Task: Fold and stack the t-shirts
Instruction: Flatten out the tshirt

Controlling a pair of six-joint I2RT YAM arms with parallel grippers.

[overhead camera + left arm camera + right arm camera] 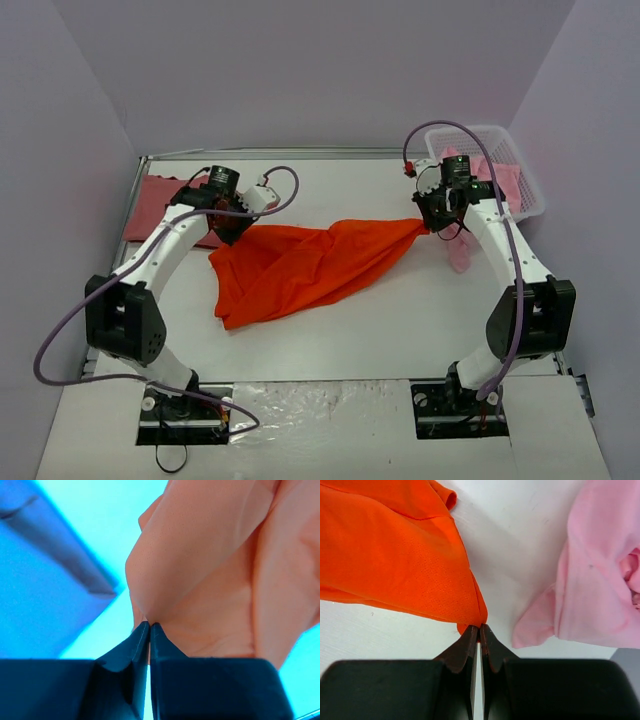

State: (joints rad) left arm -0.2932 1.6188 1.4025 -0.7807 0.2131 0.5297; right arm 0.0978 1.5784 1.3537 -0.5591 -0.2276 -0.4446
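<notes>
A bright orange-red t-shirt (300,268) hangs stretched between both grippers over the middle of the table. My left gripper (232,228) is shut on its left corner; in the left wrist view the cloth (210,570) bunches right at the pinched fingertips (150,626). My right gripper (428,224) is shut on the shirt's right corner (410,555), the cloth caught at the tips (480,627). A dusty rose-red t-shirt (160,205) lies flat at the far left. A light pink t-shirt (460,250) lies beside the right arm (600,580).
A white lattice basket (520,160) at the back right holds more pink cloth (495,172). Grey walls enclose the table on three sides. A crinkled reflective sheet (320,400) lies between the arm bases.
</notes>
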